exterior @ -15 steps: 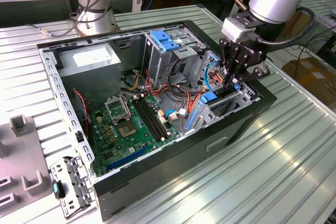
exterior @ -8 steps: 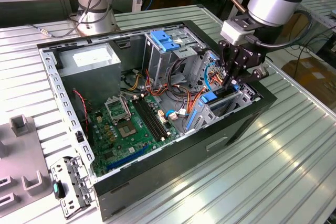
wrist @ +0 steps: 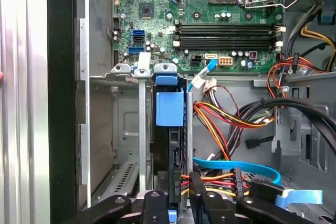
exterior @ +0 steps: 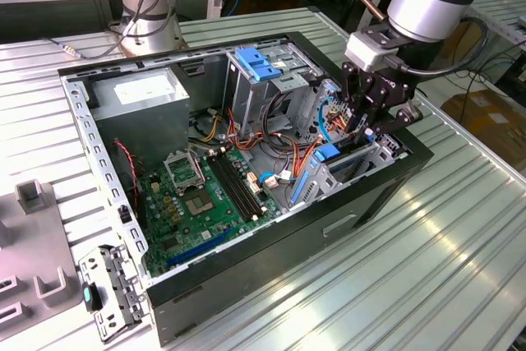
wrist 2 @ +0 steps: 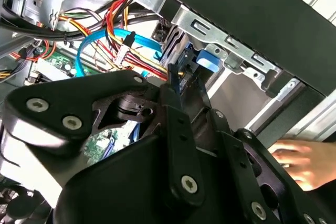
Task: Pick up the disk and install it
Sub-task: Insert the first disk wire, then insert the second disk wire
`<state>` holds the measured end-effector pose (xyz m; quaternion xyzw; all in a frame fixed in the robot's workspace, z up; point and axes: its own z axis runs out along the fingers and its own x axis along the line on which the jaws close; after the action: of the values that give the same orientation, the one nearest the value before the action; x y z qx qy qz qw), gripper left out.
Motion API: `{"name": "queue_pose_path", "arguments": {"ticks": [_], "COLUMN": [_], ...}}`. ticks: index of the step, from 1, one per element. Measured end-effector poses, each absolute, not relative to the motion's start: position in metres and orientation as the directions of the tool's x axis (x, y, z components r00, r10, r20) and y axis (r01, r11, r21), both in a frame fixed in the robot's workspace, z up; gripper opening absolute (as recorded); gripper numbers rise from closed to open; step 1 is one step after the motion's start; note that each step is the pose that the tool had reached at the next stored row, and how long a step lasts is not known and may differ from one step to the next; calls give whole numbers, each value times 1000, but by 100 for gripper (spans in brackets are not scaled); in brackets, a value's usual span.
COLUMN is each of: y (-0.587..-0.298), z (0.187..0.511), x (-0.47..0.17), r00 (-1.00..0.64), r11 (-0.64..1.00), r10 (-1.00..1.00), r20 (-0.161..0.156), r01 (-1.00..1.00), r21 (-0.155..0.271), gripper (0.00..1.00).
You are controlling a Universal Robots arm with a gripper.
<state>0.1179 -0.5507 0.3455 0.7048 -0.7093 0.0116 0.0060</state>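
Although the install is not yet shown finished, the exterior view places the gripper (exterior: 367,117) low inside the open computer case (exterior: 271,260), at about three o'clock of the motherboard (exterior: 205,195), over the drive cage (exterior: 353,166). The disk (exterior: 327,154) shows there as a blue-railed edge standing in the cage. Also held by the case: a grey power supply (exterior: 148,96) at ten o'clock and a blue bracket (exterior: 256,63) at twelve.

Second wrist view: black finger linkages close to the lens, a blue tab of the disk (wrist 2: 207,60) beyond them against the cage's metal wall (wrist 2: 231,51); a bundle of cables (wrist 2: 126,40) at eleven o'clock; a person's hand (wrist 2: 299,163) outside the case at four o'clock.

First wrist view: the disk (wrist: 170,129) sits on edge in its cage slot, the fingers (wrist: 157,205) part open at its near end at six o'clock. Judged: picking done, seating nearly complete, release done.
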Motion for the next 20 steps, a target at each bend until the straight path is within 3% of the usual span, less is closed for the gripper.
{"name": "queue_pose_path", "arguments": {"ticks": [5,6,7,20], "y": [-551,-551,-551,-551], "z": [351,351,351,351], "x": [118,118,118,118], "r00": [-7,-7,-7,-7], "r11": [6,6,6,6], "r10": [-1000,-1000,-1000,-1000], "r20": [25,25,25,25], "r01": [-1000,-1000,-1000,-1000], "r21": [-8,-8,-8,-8], "gripper": [29,16,11,11]}}
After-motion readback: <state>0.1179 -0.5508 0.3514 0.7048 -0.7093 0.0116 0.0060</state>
